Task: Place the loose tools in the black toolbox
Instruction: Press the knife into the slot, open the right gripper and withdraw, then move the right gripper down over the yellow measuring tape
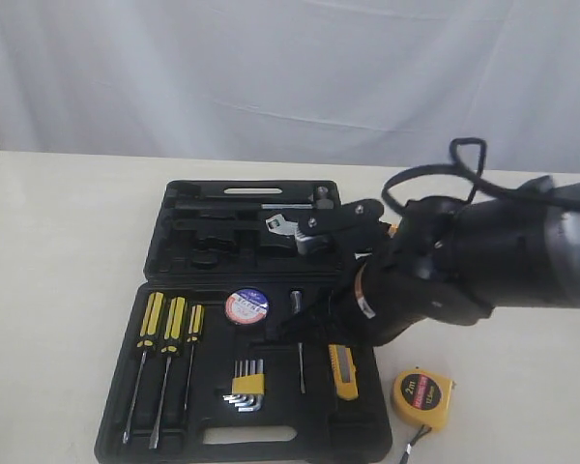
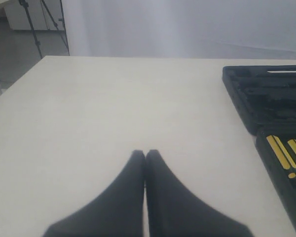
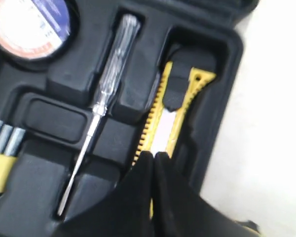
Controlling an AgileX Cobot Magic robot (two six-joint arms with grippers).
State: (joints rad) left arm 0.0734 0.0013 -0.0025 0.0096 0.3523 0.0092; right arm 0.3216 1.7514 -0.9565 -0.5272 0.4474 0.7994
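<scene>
The black toolbox (image 1: 116, 425) lies open, both halves flat on the table. The yellow utility knife (image 3: 160, 116) rests in its recess by the box's right wall, also visible in the exterior view (image 1: 344, 375). My right gripper (image 3: 154, 155) hovers just over the knife's middle, shut, with nothing between its fingers. The white-and-red tape roll (image 1: 246, 305) sits in a round recess (image 3: 32, 22). The yellow-and-black tape measure (image 1: 422, 396) lies on the table right of the box. The pliers are hidden. My left gripper (image 2: 145, 153) is shut over bare table, left of the toolbox (image 2: 246, 108).
Three yellow-and-black screwdrivers (image 1: 169, 324) fill the near half's left side, and a hex key set (image 1: 246, 382) and a clear-handled screwdriver (image 3: 106, 84) lie mid-box. A silver wrench (image 1: 280, 227) sits in the far half. The right arm (image 1: 445, 271) covers the box's right side.
</scene>
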